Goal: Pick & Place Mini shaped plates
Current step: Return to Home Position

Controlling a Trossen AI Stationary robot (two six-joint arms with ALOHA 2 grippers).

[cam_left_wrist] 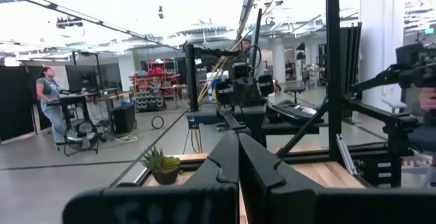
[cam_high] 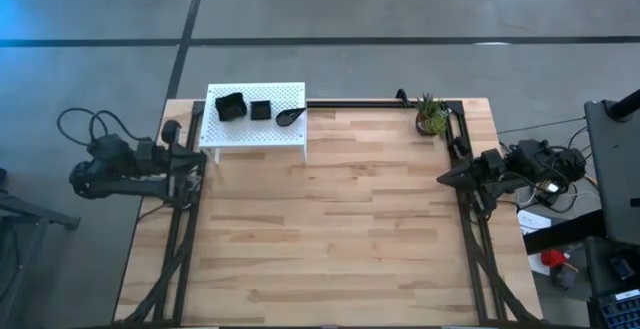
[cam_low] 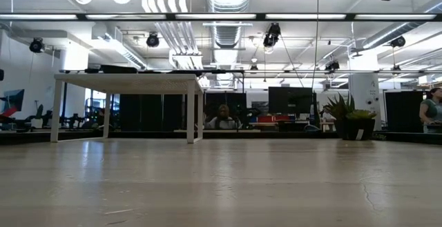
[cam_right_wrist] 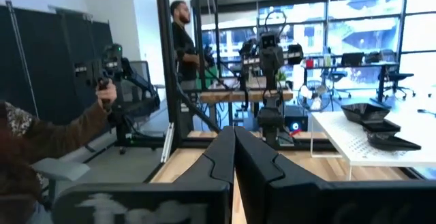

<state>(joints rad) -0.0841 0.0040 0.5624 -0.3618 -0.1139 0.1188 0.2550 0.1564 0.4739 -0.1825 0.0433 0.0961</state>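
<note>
Three stacks of mini plates (cam_high: 231, 106) on the platform (cam_high: 285, 97), we saw; left gripper (cam_left_wrist: 238, 142), right gripper (cam_right_wrist: 235, 139) flanking the table (cam_high: 330, 229), jaws closed.

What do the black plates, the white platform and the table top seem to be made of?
Black plates: glossy, perhaps glazed ceramic or plastic, by their sheen. White platform: likely painted metal or plastic, matte, with rows of small holes. Table top: wood, pale jointed strips, smooth finish.
</note>
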